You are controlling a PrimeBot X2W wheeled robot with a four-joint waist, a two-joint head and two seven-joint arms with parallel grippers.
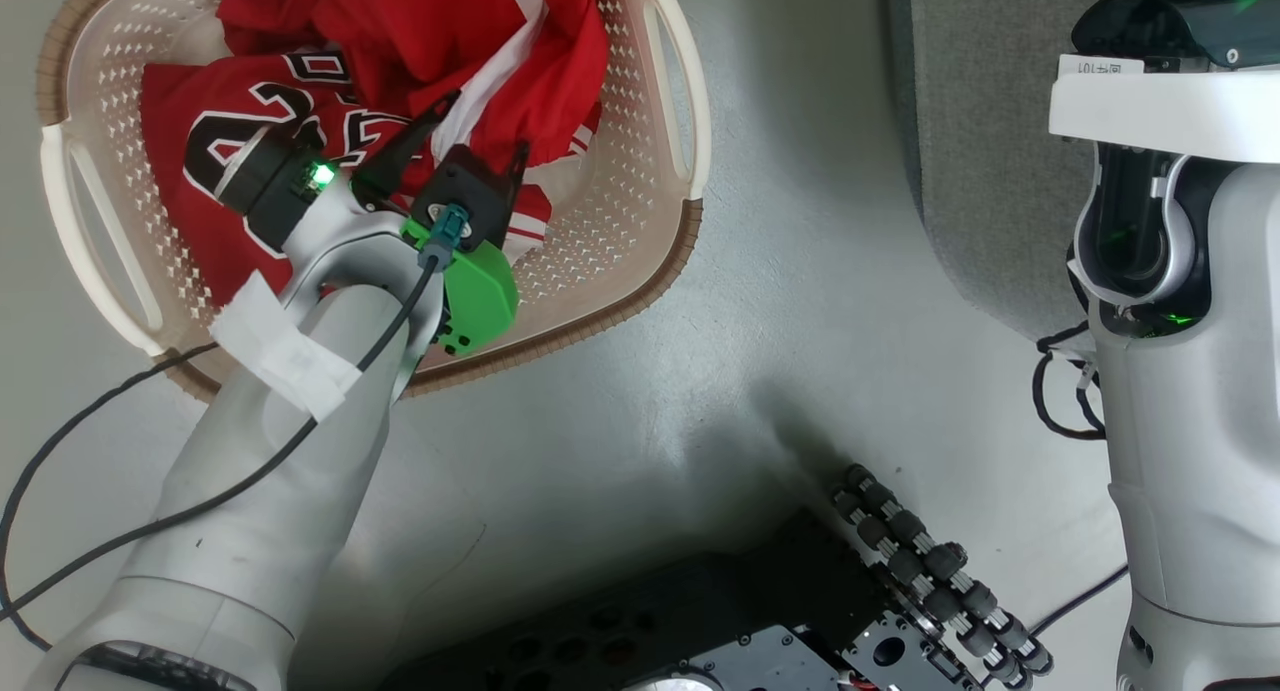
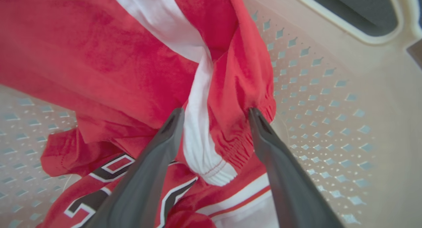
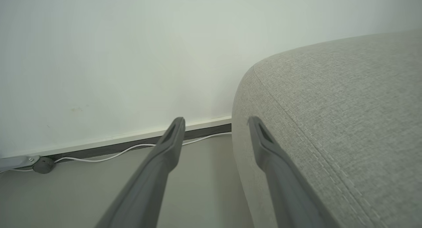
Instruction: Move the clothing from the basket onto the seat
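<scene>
The basket [image 1: 620,231] stands on the floor at the upper left, holding the red clothing. A striped red garment [image 1: 450,31] lies on top of a jersey [image 1: 200,141] with black numerals. My left gripper [image 1: 488,126] reaches down into the basket and is open. In the left wrist view its fingers [image 2: 280,162] straddle a hanging fold of the striped garment [image 2: 132,56] at its elastic hem, above the jersey [image 2: 108,175] and beside the basket wall [image 2: 329,106]. My right gripper [image 3: 215,122] hangs open and empty beside the grey seat [image 3: 329,122], whose corner [image 1: 960,121] lies at the upper right.
My dark wheeled base [image 1: 930,571] sits at the bottom of the head view on grey floor. Black cables [image 1: 1060,401] loop by my right arm [image 1: 1180,421]. Behind the seat runs a pale wall with a baseboard and a white cable [image 3: 115,153].
</scene>
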